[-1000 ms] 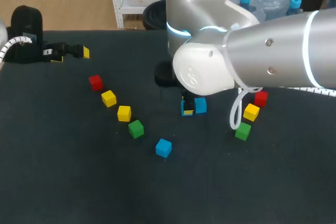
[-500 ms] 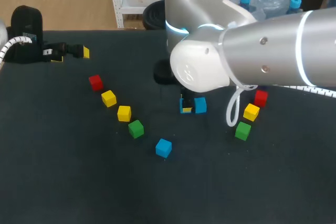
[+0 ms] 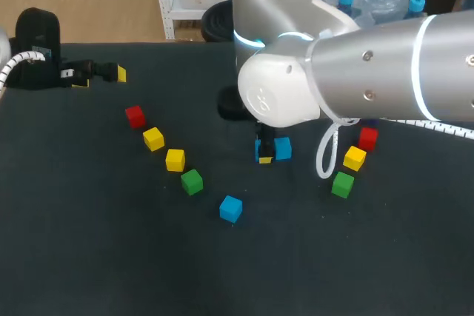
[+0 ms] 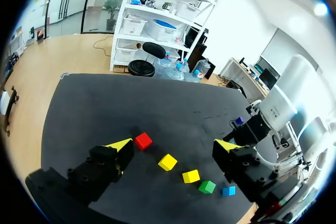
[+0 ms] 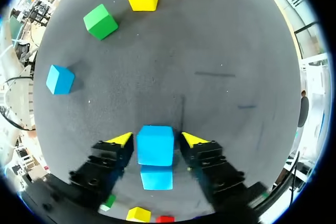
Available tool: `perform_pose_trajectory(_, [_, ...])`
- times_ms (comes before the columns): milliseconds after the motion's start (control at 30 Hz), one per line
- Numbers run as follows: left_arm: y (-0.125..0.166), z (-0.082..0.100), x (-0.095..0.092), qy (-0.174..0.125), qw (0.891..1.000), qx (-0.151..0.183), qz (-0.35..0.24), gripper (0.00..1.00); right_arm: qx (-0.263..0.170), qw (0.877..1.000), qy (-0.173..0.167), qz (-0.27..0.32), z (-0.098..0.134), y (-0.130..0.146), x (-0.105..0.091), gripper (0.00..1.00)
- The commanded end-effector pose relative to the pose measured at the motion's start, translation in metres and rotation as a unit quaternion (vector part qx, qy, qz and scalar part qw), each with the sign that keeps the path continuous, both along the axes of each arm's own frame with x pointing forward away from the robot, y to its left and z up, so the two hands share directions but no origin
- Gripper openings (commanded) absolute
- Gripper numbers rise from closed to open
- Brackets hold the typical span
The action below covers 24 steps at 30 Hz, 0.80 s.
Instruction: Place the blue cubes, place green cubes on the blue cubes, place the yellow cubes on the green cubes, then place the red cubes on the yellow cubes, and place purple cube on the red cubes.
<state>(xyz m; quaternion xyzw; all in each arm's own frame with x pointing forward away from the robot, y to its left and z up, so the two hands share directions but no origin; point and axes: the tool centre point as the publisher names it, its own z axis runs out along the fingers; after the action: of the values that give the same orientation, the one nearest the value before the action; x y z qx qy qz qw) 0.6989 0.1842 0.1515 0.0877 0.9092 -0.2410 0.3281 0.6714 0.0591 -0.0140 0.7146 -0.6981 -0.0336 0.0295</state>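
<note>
Barely begun, it seems: nothing on the black table (image 3: 89, 257) is stacked yet. The right arm (image 3: 370, 72) comes in to mid-table, where the right gripper (image 5: 157, 139) straddles a blue cube (image 5: 155, 145), jaws seemingly spread just off its sides. A second blue cube (image 3: 282, 148) sits just beside it at 3 o'clock. The left gripper (image 4: 173, 145) hangs wide open and empty near the far edge at 10 o'clock. A third blue cube (image 3: 230, 209) waits at 7 o'clock, ending a loose row (image 3: 175, 159). Three more cubes (image 3: 355, 158) lie at 3 o'clock; a purple one shows beyond them. Open room lies toward 6 o'clock.
</note>
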Motion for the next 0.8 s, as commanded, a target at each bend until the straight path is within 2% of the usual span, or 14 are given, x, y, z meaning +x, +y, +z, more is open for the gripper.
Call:
perform_pose_trajectory(33, [0.001,-0.001,0.0,-0.002,1.0,-0.003,-0.002,1.0,0.006,1.0,-0.002,0.001,0.001,0.001,0.001,1.0])
perform_pose_trajectory(167, [0.001,-0.001,0.0,-0.002,1.0,-0.003,-0.002,1.0,0.006,1.0,-0.005,0.001,0.005,0.002,0.003,1.0])
perform_pose_trajectory(300, [0.001,-0.001,0.0,-0.002,1.0,-0.003,-0.002,1.0,0.013,1.0,-0.015,0.003,0.022,0.005,0.004,1.0])
perform_pose_trajectory(567, [0.001,-0.001,0.0,-0.002,1.0,-0.003,-0.002,1.0,0.041,0.999,-0.025,0.0,0.064,0.006,-0.016,1.0])
perform_pose_trajectory(800, [0.001,-0.001,0.0,-0.002,1.0,-0.003,-0.002,1.0,0.078,0.997,-0.026,-0.001,0.077,-0.004,-0.029,1.0])
